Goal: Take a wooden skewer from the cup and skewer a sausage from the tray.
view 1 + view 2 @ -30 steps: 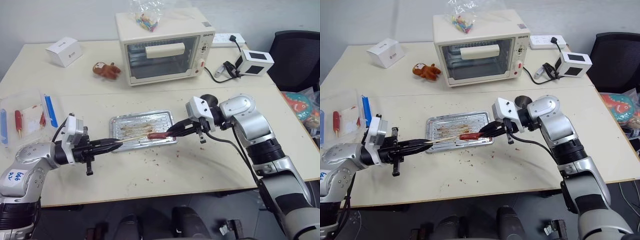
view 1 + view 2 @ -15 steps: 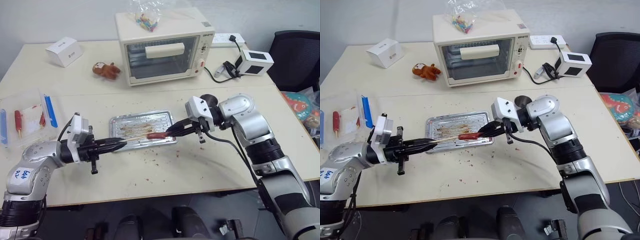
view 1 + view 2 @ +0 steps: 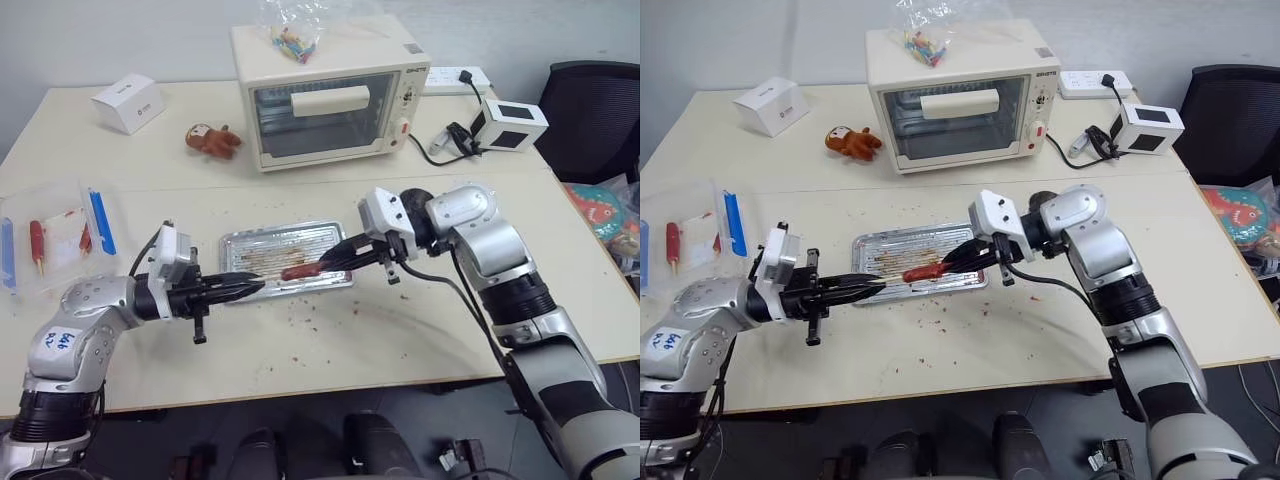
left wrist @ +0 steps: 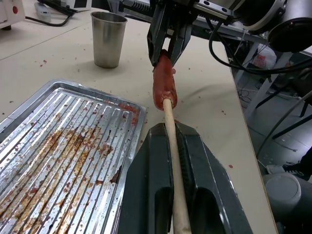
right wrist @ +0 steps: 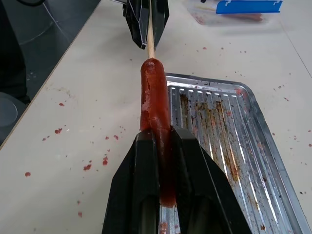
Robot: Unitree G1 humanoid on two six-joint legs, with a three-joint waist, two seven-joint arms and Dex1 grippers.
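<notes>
Pinching the wooden skewer, the left gripper is pressing its tip into the sausage, which the right gripper is clamping above the tray.

Both arms are clad in silver-grey shells with black joints. A white block is mounted on each wrist, behind black fingers. Black cables are looped alongside. A handwritten white label is stuck on the left arm.
</notes>
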